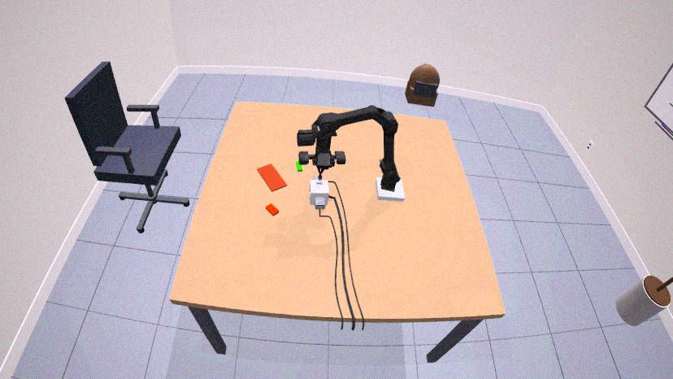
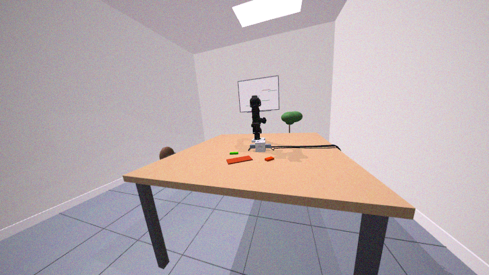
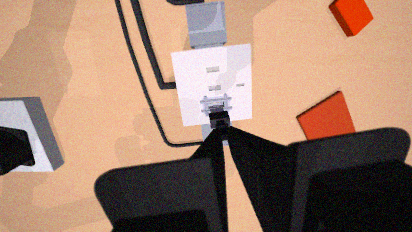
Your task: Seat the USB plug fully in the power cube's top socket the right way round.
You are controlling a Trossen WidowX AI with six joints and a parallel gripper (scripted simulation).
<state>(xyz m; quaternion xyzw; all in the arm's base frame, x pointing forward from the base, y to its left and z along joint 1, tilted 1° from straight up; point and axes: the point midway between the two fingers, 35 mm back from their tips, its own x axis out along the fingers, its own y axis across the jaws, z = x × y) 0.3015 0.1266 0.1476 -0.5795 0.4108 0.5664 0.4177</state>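
A white power cube (image 1: 319, 192) (image 2: 260, 146) (image 3: 200, 75) stands near the middle of the table. A small dark USB plug (image 3: 219, 118) (image 1: 320, 176) sits at the socket on the cube's top face. My gripper (image 3: 223, 133) (image 1: 320, 173) (image 2: 257, 136) points straight down over the cube and is shut on the USB plug. The fingers meet in a narrow tip right at the plug. How deep the plug sits in the socket I cannot tell. A grey plug (image 3: 206, 24) (image 1: 320, 202) sits in the cube's side.
Three black cables (image 1: 343, 263) (image 3: 145, 75) (image 2: 304, 146) run from the cube over the table's edge. A large orange slab (image 1: 271, 176) (image 3: 327, 117) (image 2: 239, 159), a small orange block (image 1: 271, 209) (image 3: 351, 15) (image 2: 269, 158) and a green block (image 1: 298, 165) (image 2: 233, 153) lie nearby. The arm's white base (image 1: 390, 190) (image 3: 30, 130) stands beside the cube.
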